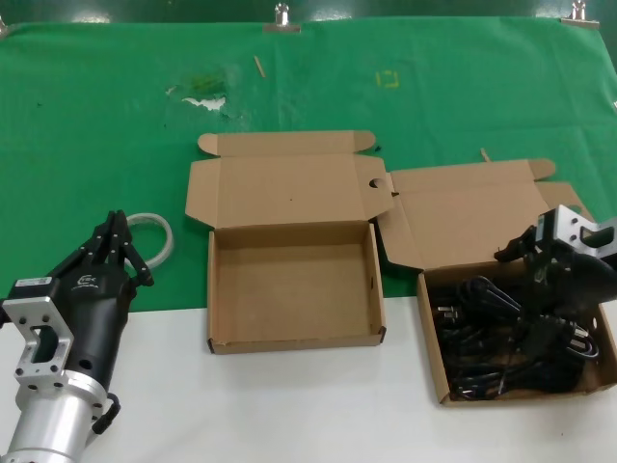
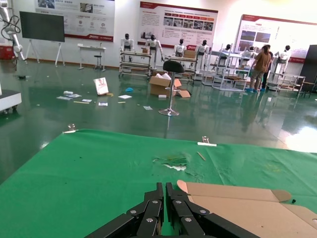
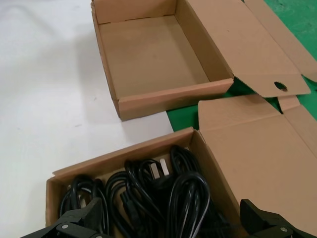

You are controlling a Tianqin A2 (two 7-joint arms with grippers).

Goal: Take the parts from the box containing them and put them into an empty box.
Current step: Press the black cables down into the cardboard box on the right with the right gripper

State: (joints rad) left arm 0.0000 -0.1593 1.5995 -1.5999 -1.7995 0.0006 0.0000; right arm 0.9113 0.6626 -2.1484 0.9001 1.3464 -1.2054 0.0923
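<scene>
Several black power cords (image 1: 501,338) (image 3: 183,198) lie coiled in the right cardboard box (image 1: 433,347) (image 3: 124,154), whose lid is folded back. My right gripper (image 1: 528,289) (image 3: 171,225) hangs low over these cords, open, with one finger on each side of a bundle and nothing gripped. The empty box (image 1: 289,285) (image 3: 148,49) stands in the middle of the table, its lid open toward the back. My left gripper (image 1: 120,224) (image 2: 165,187) is shut and holds nothing. It rests at the left, clear of both boxes.
A grey-white ring of tubing (image 1: 162,234) lies just to the right of the left gripper's tips. Green cloth (image 1: 96,116) covers the far half of the table and the near half is white (image 1: 289,405). Metal clips (image 1: 281,17) hold the cloth's back edge. Small scraps (image 1: 204,99) lie behind the boxes.
</scene>
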